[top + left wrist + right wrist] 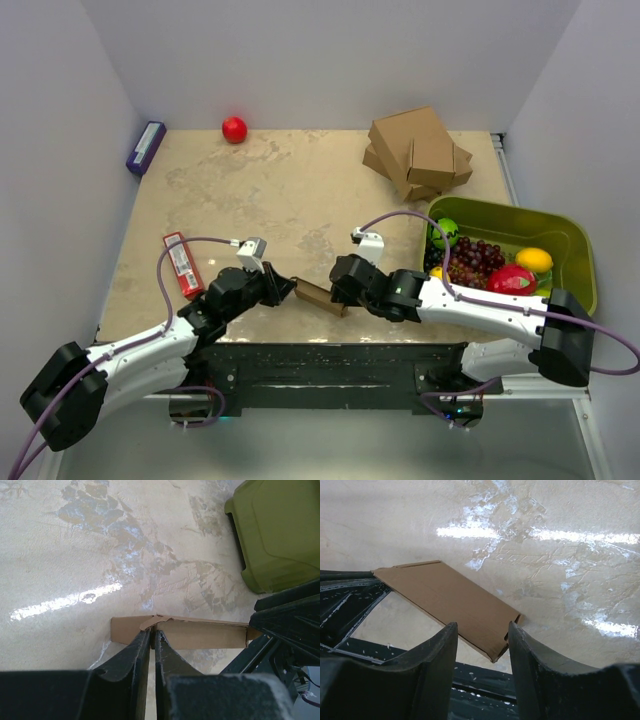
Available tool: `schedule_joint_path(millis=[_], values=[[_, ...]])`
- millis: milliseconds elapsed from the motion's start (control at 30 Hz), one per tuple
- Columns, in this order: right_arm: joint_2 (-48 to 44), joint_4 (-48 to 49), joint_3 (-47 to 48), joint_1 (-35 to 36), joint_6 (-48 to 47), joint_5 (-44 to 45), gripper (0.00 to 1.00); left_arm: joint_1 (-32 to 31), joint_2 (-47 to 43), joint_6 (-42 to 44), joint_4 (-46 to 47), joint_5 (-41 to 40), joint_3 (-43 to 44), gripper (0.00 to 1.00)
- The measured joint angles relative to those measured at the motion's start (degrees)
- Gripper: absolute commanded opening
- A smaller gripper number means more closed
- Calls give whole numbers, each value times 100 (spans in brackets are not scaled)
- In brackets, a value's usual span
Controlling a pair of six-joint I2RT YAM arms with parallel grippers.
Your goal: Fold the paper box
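Plain white walls (330, 60) enclose a glossy beige marbled table (280, 190).

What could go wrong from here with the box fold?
1. The left pincer pinches only a thin edge of the paper box; a tug could slip or tear it.
2. The right pincer stands open around one corner; closing there may crumple it rather than fold a crease.
3. The box is close to the table edge; if dropped, it may fall off.

Table (300, 190) clutter
Red ball (234, 129), purple box (146, 147), stacked cardboard boxes (418, 152) at the back — fruit-filled green bin (575, 236) right, red packet (183, 264) left.
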Motion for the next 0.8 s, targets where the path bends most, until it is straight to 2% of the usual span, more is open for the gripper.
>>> schedule_joint_path(millis=[800], values=[[-129, 0, -105, 118, 111, -42, 46, 0, 63, -4, -72, 0, 76, 13]])
